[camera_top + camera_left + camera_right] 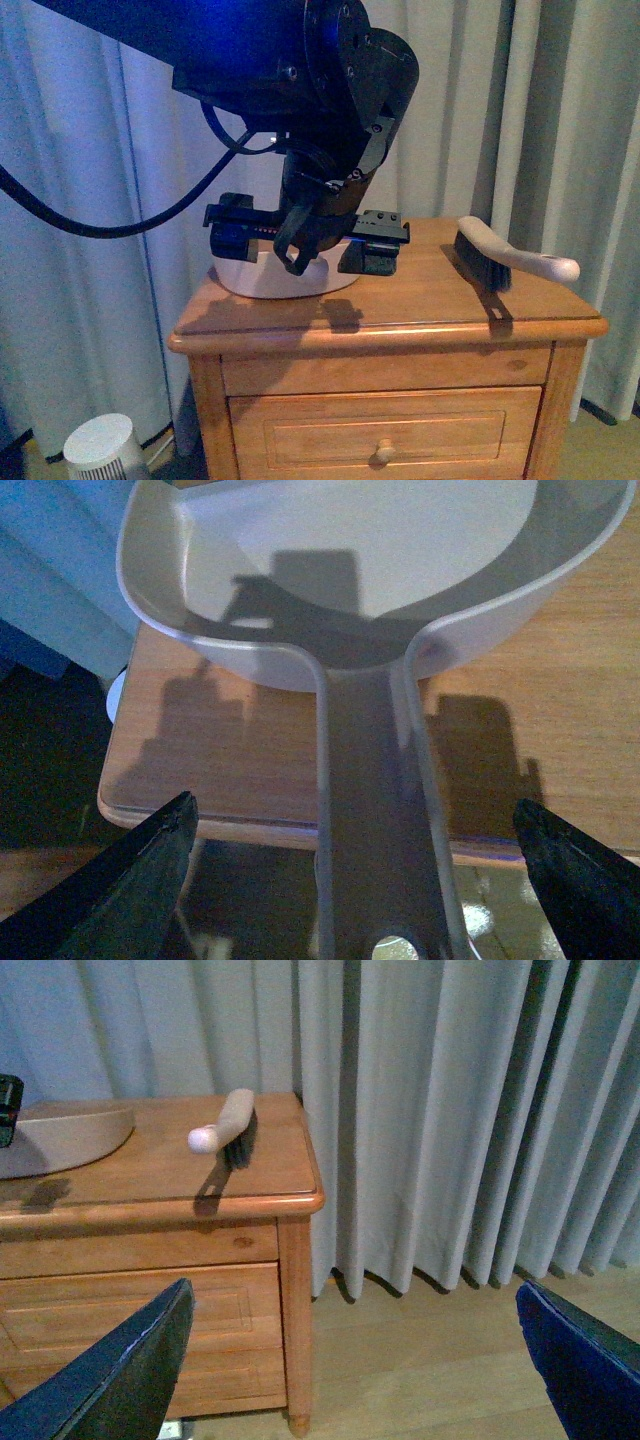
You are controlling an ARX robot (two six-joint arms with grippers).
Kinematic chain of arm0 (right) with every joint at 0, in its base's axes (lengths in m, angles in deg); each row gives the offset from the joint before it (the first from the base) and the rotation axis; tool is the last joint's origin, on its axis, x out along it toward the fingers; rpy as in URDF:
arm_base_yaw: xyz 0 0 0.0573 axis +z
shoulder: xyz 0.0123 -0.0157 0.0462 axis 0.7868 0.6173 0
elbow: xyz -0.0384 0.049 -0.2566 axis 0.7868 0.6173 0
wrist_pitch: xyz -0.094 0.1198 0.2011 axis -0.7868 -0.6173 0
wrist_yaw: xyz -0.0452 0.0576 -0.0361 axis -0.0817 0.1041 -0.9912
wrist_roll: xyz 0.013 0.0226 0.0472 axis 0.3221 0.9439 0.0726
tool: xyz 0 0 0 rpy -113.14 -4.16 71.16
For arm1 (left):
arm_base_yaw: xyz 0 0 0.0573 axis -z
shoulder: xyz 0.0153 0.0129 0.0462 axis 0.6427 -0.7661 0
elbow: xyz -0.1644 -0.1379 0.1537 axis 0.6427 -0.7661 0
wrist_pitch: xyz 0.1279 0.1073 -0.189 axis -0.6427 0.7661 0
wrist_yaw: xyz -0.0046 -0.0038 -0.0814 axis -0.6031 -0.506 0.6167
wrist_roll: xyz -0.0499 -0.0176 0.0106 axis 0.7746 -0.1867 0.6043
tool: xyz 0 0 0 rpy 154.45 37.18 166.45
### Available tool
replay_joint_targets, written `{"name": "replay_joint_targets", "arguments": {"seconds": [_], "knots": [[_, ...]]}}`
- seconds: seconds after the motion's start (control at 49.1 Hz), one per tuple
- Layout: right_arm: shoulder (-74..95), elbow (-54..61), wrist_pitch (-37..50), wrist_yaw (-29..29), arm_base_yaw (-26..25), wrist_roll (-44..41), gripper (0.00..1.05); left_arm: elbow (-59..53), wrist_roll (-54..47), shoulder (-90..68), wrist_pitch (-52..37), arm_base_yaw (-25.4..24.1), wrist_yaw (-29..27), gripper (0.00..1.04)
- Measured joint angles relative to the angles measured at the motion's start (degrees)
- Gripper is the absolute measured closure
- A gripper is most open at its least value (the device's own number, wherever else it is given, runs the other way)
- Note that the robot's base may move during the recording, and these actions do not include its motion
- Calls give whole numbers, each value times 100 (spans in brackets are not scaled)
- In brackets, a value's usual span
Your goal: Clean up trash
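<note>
Trash: not seen in any view, so its position cannot be told. Left gripper (305,245) is spread wide above the left half of the nightstand top (420,300), nothing gripped. In the left wrist view the dustpan (350,550) is seen with its handle (370,810) lying between the two black fingers (130,880), well clear of both; a hole is visible near the handle's end. The pan is empty where it shows and sits near the left edge. A hand brush (500,258) is laid near the right edge, bristles down. Right gripper (350,1370) is held off beyond the table's right edge, over the wood floor (430,1360), likewise fully spread and holding nothing. Drawer fronts with a round knob (383,452) are seen below the top. Pale curtains (450,1110) hang behind; a white cylinder (105,445) stands on the floor by the front-left corner.
</note>
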Motion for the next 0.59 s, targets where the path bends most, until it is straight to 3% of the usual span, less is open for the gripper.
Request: {"name": "replay_joint_targets", "arguments": {"seconds": [0.407, 0.448, 0.59], "knots": [[0, 0, 0, 0, 0, 0, 7, -186, -55, -22, -140, -127, -11, 8], [0, 0, 0, 0, 0, 0, 7, -186, -76, -24, -140, -129, -2, 11], [0, 0, 0, 0, 0, 0, 7, -192, -96, -28, -138, -127, 20, 35]]}}
